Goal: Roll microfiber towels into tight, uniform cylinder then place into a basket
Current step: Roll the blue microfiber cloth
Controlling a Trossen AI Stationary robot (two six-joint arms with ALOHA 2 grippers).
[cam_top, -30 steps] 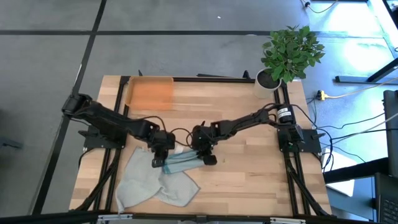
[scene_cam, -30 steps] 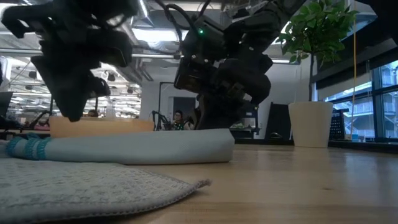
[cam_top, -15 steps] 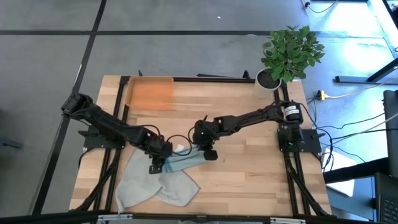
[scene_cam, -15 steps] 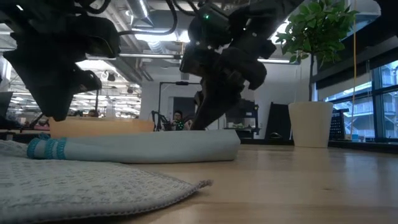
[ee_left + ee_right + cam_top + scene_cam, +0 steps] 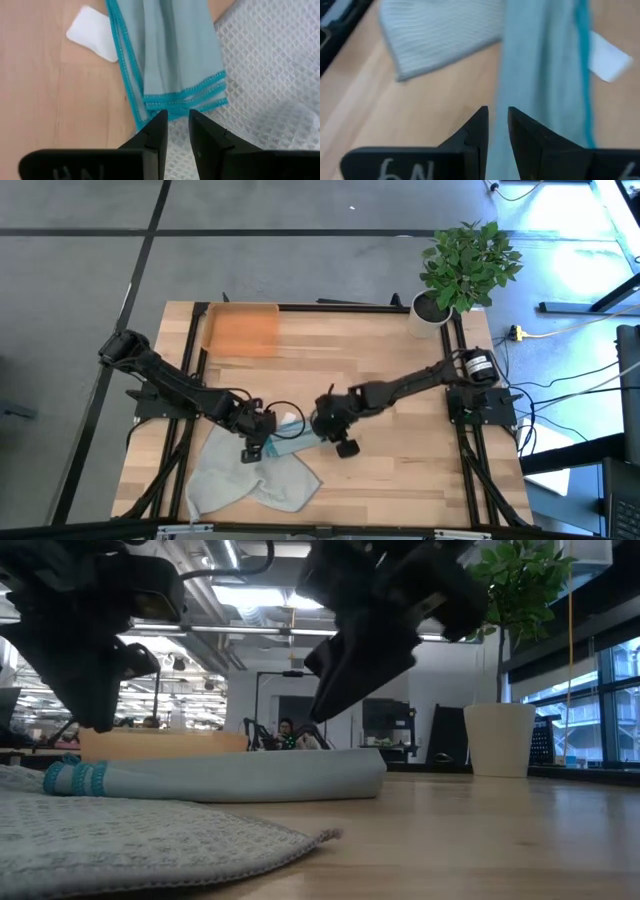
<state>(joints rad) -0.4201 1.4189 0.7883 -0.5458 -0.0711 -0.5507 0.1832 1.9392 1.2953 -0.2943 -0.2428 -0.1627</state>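
Note:
The light teal-blue microfiber towel (image 5: 292, 443) lies folded into a long strip (image 5: 230, 778) on the wooden table. Its stitched left end (image 5: 185, 97) rests on the flat pale grey-green towel (image 5: 240, 480). My left gripper (image 5: 175, 120) hovers just above that end, its fingers shut to a narrow slit with nothing between them. My right gripper (image 5: 497, 117) is shut the same way. It hangs raised over the strip's right end (image 5: 325, 705) and is clear of it. The orange basket (image 5: 240, 330) stands at the far left.
A white plant pot (image 5: 432, 308) with a green plant stands at the table's far right corner. A white label (image 5: 92, 27) sticks out from the strip's side. Bare wood lies to the right of the strip (image 5: 420, 450).
My right gripper has risen off the strip's right end and drifted toward the near edge. My left gripper has barely moved over the strip's left end. The strip has shifted slightly to the right on the table.

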